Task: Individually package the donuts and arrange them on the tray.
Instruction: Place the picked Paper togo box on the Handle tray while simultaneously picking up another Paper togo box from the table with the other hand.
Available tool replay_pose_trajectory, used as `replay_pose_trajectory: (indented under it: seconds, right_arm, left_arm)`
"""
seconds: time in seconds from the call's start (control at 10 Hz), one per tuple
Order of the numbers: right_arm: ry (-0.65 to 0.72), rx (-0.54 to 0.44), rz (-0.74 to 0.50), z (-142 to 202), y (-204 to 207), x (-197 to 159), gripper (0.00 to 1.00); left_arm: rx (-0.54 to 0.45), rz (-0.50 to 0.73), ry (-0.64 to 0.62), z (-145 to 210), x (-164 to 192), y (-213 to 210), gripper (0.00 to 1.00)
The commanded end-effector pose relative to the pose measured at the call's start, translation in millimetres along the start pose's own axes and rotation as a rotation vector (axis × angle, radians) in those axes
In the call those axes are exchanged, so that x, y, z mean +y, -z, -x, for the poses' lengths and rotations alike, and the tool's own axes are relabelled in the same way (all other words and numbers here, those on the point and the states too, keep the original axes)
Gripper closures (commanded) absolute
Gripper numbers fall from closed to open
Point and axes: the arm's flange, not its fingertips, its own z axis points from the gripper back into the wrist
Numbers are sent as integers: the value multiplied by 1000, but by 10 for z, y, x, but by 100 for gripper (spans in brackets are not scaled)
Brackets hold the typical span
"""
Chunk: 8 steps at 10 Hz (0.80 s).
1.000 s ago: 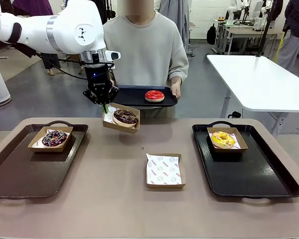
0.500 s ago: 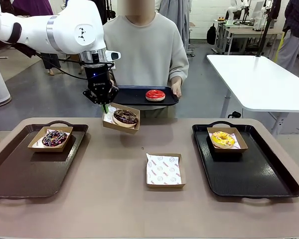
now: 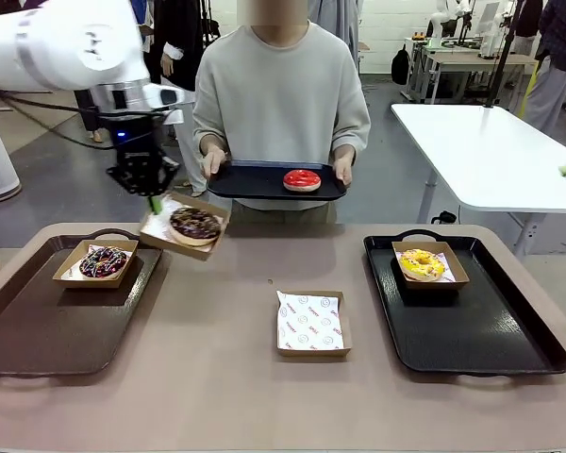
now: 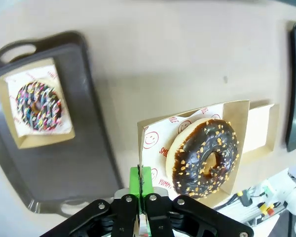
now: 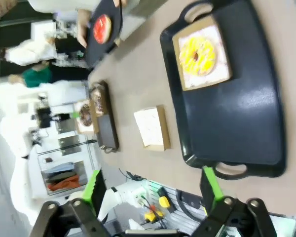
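Note:
My left gripper (image 3: 154, 201) is shut on the rim of a cardboard box (image 3: 162, 229) that holds the chocolate-glazed donut (image 3: 195, 225). It hangs tilted above the far right corner of the left tray (image 3: 38, 330). In the left wrist view the gripper (image 4: 143, 177) pinches the box's paper-lined edge beside that donut (image 4: 204, 155). The sprinkled donut (image 3: 103, 261) sits boxed on the left tray. The yellow donut (image 3: 421, 264) sits boxed on the right tray (image 3: 491, 330). A person holds a black tray (image 3: 250, 184) carrying the red donut (image 3: 302, 179). My right gripper (image 5: 153, 182) is open, high up to the right of the right tray (image 5: 246, 123).
An empty cardboard box (image 3: 309, 323) with a printed paper liner lies mid-table. The person stands at the far edge, both hands on the black tray. A white table (image 3: 491, 151) stands behind on the right.
My left arm has carried the boxed chocolate donut leftwards, from the table's middle to over the left tray's corner. The person's tray has shifted slightly.

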Motion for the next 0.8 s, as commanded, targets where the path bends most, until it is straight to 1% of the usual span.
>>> replay_pose_trajectory:
  seconds: [0.0,0.3,0.4,0.5,0.7]
  right_arm:
    - [-18,32,110,-29,236,469,0]
    - [-78,66,258,102,825,1186,0]
    - [-103,77,292,168,1100,1381,0]
    - [-118,100,323,218,1363,1516,0]
    - [-138,125,386,294,1856,1645,0]
  left_arm:
    - [13,26,17,345,358,-2,99]
    - [7,16,-15,704,739,17,99]
    - [8,19,-40,796,870,69,99]
    - [2,29,-46,848,997,104,99]
    - [-16,18,-42,954,1173,209,99]
